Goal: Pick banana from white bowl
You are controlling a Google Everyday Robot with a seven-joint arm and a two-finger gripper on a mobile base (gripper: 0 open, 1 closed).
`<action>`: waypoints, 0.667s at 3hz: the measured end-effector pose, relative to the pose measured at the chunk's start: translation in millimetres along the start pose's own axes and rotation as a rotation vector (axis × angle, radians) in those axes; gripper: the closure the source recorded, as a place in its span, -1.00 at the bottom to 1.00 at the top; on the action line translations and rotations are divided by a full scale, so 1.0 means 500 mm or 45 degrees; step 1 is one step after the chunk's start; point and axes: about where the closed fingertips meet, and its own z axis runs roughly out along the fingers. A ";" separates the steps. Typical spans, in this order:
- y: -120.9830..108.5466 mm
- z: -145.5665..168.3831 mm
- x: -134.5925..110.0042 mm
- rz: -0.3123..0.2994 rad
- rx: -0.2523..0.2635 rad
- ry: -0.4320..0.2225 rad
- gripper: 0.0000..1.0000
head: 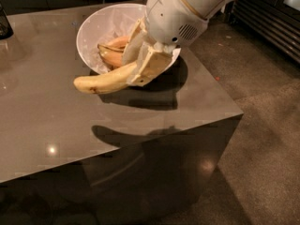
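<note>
While the gripper [134, 73] clamps the banana [101, 82] over the white bowl [89, 29], the glossy table [47, 118] stands on mottled floor [265, 130].

banana [105, 81] — pale yellow | white bowl [89, 29] — glossy | claw [140, 72] cream, at bowl's front rim | table [47, 118] grey-brown
</note>
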 end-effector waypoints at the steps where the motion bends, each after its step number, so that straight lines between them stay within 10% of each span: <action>1: 0.054 0.021 -0.011 0.032 -0.024 -0.055 1.00; 2: 0.054 0.021 -0.011 0.032 -0.025 -0.055 1.00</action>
